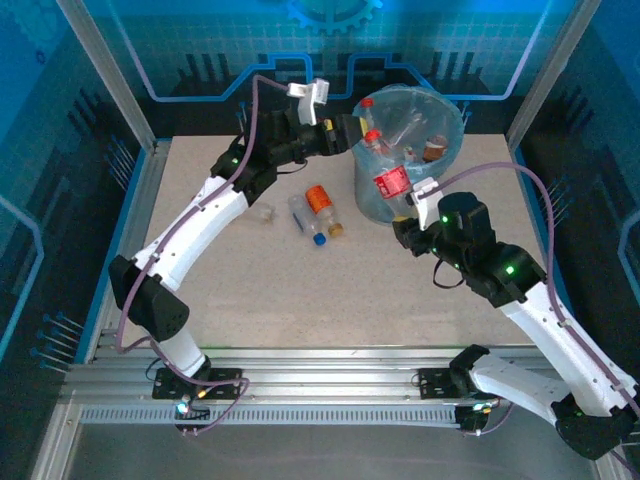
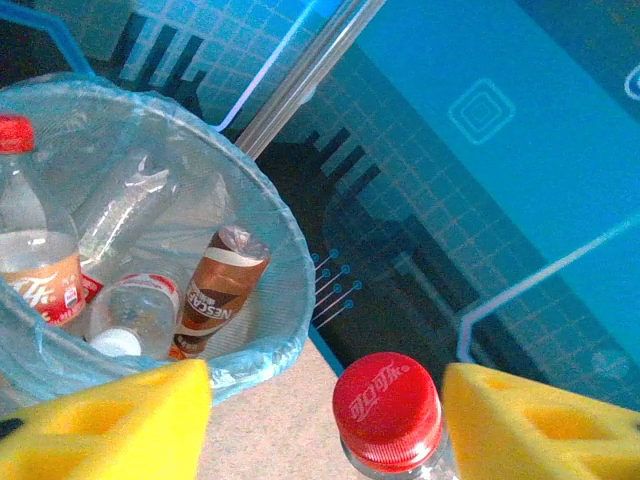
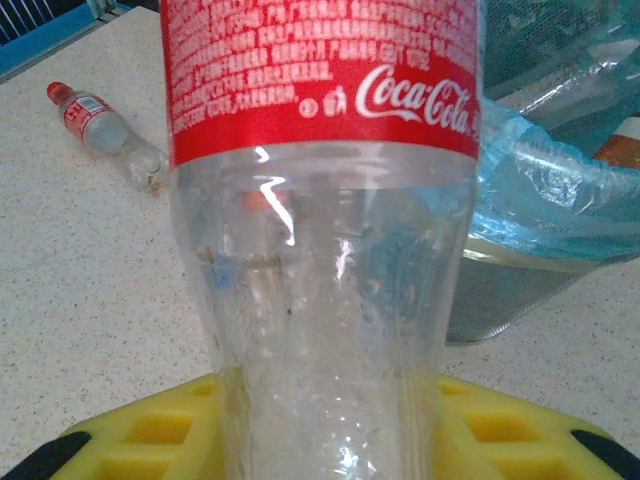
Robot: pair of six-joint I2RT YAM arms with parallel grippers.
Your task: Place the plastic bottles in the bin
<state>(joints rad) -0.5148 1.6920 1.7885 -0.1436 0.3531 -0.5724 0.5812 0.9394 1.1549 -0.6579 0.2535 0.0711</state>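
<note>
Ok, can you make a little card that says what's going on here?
left gripper: red-capped bottle between its fingers, beside the bin
right gripper: shut on a Coca-Cola bottle
in bin: several bottles, including a brown-labelled bottle
on table: a few loose bottles, including a partly orange bottle

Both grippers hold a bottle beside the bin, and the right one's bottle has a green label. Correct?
Not quite. The label on the Coca-Cola bottle in the right gripper is red, not green; the right wrist view shows it. The rest stands: the left gripper holds a red-capped bottle beside the bin.
</note>
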